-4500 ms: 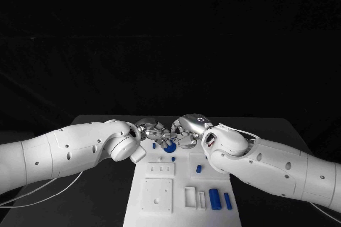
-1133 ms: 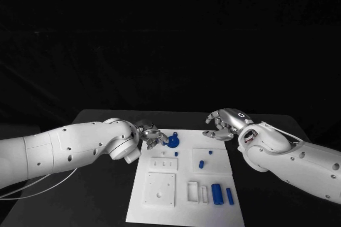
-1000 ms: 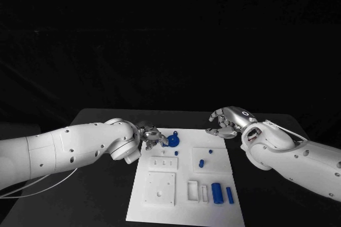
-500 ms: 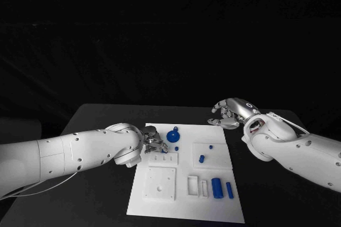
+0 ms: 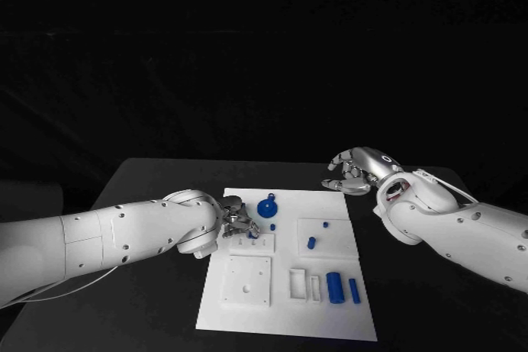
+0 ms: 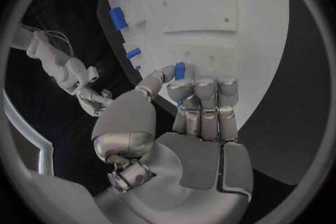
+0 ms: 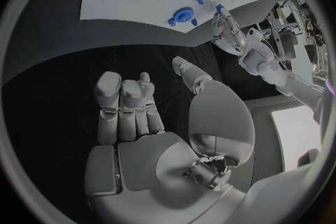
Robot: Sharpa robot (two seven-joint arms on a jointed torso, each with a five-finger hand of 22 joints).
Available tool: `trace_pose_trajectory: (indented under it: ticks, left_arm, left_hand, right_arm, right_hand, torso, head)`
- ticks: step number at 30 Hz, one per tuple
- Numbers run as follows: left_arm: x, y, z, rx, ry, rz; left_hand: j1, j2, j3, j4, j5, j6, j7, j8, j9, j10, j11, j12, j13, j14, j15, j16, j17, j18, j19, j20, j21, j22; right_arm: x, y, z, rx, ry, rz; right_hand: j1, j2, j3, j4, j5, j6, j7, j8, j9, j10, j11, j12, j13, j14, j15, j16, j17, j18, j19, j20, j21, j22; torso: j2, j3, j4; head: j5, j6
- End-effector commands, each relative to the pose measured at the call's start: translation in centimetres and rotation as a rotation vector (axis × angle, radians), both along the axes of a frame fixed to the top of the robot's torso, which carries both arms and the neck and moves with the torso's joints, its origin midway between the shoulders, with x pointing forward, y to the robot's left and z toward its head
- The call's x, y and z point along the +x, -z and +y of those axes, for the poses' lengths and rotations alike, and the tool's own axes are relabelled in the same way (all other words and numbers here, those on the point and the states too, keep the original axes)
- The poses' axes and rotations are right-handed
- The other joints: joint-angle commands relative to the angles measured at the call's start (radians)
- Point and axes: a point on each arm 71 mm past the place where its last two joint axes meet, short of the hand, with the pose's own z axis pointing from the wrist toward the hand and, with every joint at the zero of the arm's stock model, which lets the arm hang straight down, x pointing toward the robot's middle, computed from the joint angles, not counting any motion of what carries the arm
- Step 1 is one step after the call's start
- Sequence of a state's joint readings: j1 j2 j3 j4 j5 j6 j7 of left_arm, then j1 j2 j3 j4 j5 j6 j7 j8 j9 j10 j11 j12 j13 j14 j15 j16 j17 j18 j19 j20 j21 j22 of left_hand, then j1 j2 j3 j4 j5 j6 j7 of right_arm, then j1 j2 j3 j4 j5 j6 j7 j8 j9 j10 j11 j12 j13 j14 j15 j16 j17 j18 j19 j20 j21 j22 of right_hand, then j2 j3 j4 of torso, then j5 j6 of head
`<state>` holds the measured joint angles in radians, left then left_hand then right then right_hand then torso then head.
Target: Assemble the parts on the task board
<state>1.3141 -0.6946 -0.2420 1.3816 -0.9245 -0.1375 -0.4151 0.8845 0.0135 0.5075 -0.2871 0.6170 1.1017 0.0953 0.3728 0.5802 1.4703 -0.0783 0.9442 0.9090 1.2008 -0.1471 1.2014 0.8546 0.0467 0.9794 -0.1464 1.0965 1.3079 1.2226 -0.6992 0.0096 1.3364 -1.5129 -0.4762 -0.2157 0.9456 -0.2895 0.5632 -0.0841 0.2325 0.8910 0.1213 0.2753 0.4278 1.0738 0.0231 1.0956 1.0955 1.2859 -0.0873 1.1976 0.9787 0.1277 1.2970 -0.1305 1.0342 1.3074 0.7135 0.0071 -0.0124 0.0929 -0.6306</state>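
**benchrat:** Head view first: the task board [image 5: 288, 291] lies flat in the middle of the black table [image 5: 143, 192], and most of the job looks undone to me. A round blue part [image 5: 268, 209] sits near the board's far edge, a small blue peg [image 5: 311, 243] lies in the middle, and two longer blue cylinders [image 5: 340, 289] lie side by side toward the near right corner. Those look loose as far as I can tell, but two blue pegs are seated in the right-hand plate.

**torque_tom:** And the hands?

**benchrat:** The left hand [image 5: 238, 221] is over the board's left edge by the little plate with three slots [image 5: 249, 245]. In the left wrist view it pinches a small blue pin [image 6: 180, 70] between the thumb and a fingertip, other fingers curled in beside it, with the pin's end right at the board surface. I can't tell whether it's touching a hole or just above one.

**torque_tom:** So mid-insertion, probably?

**benchrat:** That's my guess: one pin about to go in, the other loose parts waiting. The right hand [image 5: 358, 169] hangs off the board's far right corner over bare table; the right wrist view shows its fingers [image 7: 123, 102] loosely bent and parted, holding nothing.

**torque_tom:** What's the board like?

**benchrat:** White, rectangular, with raised square blocks, small holes and a couple of open slots near the cylinders.
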Motion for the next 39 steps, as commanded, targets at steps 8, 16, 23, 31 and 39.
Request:
trace_pose_trajectory:
  ticks: [8,16,23,31,39]
  left_arm:
    - [-0.14,0.27,-0.19,0.027,0.033,0.021]
    - [-0.41,0.70,-0.43,0.031,0.051,0.041]
    - [-0.38,0.75,-0.33,0.033,0.047,0.042]
    - [-0.42,0.86,-0.33,0.036,0.050,0.048]
    - [-0.38,0.97,-0.12,0.051,0.057,0.055]
  left_hand:
    - [-0.013,0.022,0.007,-0.003,0.021,0.136,-0.117,0.007,0.320,-0.055,-0.051,0.008,-0.001,0.033,-0.056,0.009,0.001,0.018,-0.007,-0.128,0.009,0.019]
    - [-0.021,0.024,0.007,-0.002,0.007,0.141,-0.118,0.008,0.323,-0.055,-0.052,0.013,-0.001,0.033,-0.052,0.014,0.002,0.019,-0.010,-0.128,0.014,0.019]
    - [-0.024,0.026,0.008,-0.002,0.002,0.145,-0.119,0.009,0.325,-0.054,-0.052,0.017,-0.001,0.034,-0.050,0.016,0.003,0.019,-0.011,-0.127,0.016,0.019]
    - [-0.026,0.028,0.008,-0.001,-0.003,0.146,-0.119,0.009,0.325,-0.054,-0.053,0.019,-0.001,0.034,-0.048,0.018,0.003,0.020,-0.012,-0.127,0.017,0.019]
    - [-0.026,0.029,0.010,-0.002,-0.004,0.146,-0.119,0.009,0.326,-0.055,-0.053,0.020,-0.001,0.033,-0.048,0.019,0.003,0.020,-0.013,-0.127,0.018,0.019]
  right_arm:
    - [-0.02,-0.04,0.03,-0.005,-0.006,-0.004]
    - [0.01,-0.03,0.09,-0.005,-0.006,-0.002]
    - [0.04,-0.01,0.01,-0.006,-0.004,-0.001]
    - [0.04,-0.01,0.04,-0.006,-0.005,-0.001]
    - [0.05,0.00,0.00,-0.007,-0.004,0.000]
  right_hand:
    - [0.012,0.004,0.000,0.008,0.008,-0.009,0.016,0.004,0.001,0.000,0.000,0.002,-0.002,0.006,-0.001,-0.007,0.002,0.134,-0.002,-0.003,-0.004,0.000]
    - [0.013,0.004,0.000,0.010,0.011,-0.009,0.016,0.004,0.001,0.000,0.000,0.002,-0.003,0.006,-0.001,-0.007,0.002,0.134,-0.002,-0.003,-0.005,0.000]
    - [0.014,0.004,0.000,0.012,0.013,-0.009,0.015,0.004,0.001,0.000,0.000,0.002,-0.003,0.006,-0.001,-0.008,0.002,0.134,-0.002,-0.002,-0.005,0.000]
    - [0.015,0.004,0.000,0.014,0.016,-0.008,0.015,0.005,0.002,-0.001,-0.001,0.003,-0.004,0.006,-0.001,-0.008,0.003,0.134,-0.002,-0.002,-0.005,0.001]
    - [0.016,0.004,0.000,0.015,0.018,-0.007,0.015,0.005,0.002,-0.001,-0.001,0.003,-0.005,0.006,-0.001,-0.009,0.003,0.134,-0.002,-0.002,-0.005,0.001]
  torso:
    - [-0.001,0.0012,0.0004]
    - [0.000,0.0014,-0.0003]
    - [-0.001,0.0012,-0.0004]
    - [-0.001,0.0008,-0.0001]
    - [-0.001,0.0006,0.0001]
  head:
    - [0.003,-0.006]
    - [0.005,-0.006]
    - [0.005,-0.007]
    - [0.006,-0.008]
    - [0.006,-0.010]
